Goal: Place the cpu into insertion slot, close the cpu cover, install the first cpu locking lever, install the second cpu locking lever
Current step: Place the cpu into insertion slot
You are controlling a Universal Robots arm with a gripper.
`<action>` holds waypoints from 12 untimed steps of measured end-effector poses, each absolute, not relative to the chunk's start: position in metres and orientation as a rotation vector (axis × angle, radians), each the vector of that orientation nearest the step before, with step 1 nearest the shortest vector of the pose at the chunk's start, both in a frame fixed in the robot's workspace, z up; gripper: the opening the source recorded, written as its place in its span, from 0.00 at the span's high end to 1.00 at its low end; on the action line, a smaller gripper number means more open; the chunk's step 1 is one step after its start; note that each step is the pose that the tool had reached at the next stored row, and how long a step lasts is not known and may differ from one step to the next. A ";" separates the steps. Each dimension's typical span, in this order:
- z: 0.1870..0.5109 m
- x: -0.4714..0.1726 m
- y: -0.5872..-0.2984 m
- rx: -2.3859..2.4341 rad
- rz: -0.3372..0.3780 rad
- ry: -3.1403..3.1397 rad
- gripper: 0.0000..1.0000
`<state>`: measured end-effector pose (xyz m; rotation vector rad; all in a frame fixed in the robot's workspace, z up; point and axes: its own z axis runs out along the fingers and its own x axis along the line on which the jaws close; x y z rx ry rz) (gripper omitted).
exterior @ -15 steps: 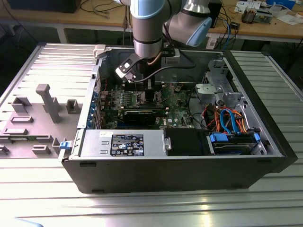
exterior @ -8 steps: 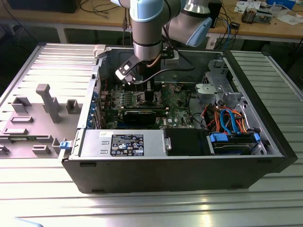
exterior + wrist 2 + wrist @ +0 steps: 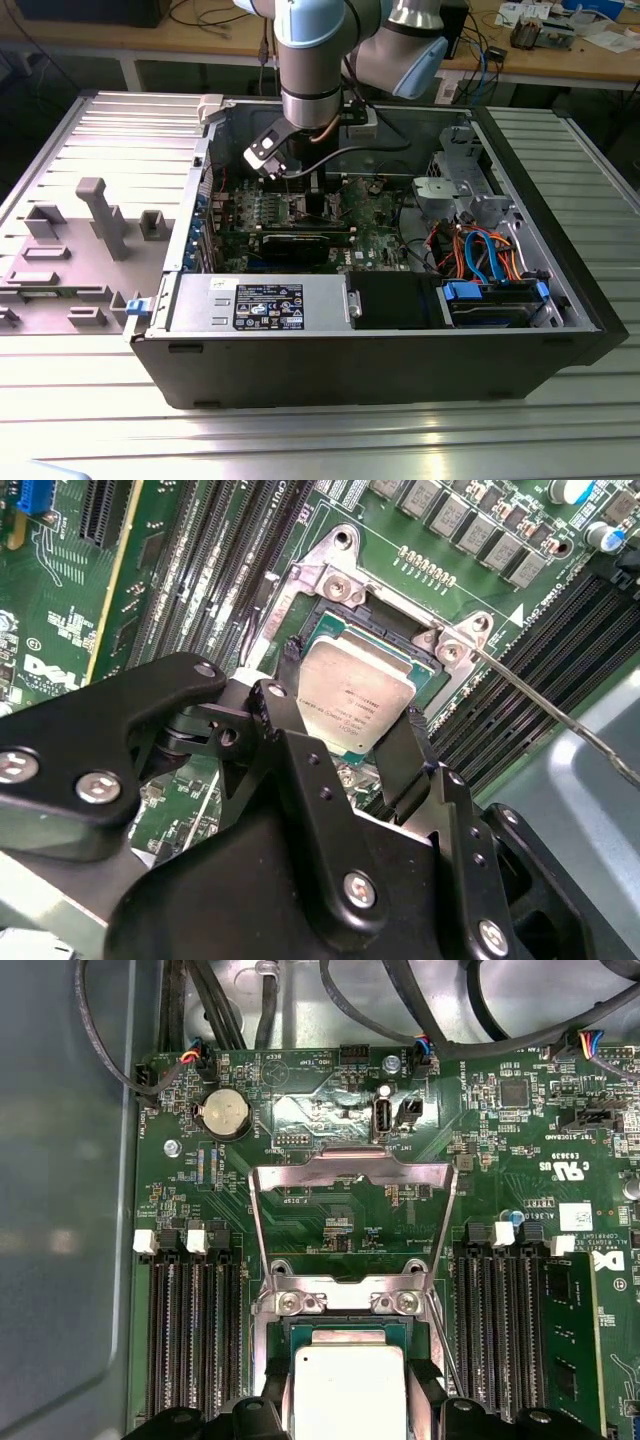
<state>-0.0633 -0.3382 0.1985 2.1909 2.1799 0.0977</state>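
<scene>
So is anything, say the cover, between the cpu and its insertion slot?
Nothing visible. The cpu cover is swung open, clear of the insertion slot, and the gripper holds the cpu directly over it.

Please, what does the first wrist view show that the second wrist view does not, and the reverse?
First wrist view: the cpu cover, swung open beyond the insertion slot, and a round coin battery. Second wrist view: the black linkage body of the gripper and a row of grey square components. Both wrist views: the cpu, silvery top up, between the jaws over the slot, with long memory slots alongside.
</scene>
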 end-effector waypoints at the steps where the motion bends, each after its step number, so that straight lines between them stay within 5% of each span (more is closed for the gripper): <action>1: 0.199 -0.063 -0.338 2.191 0.098 2.180 0.45; 12: 0.198 -0.063 -0.338 2.191 0.098 2.180 0.38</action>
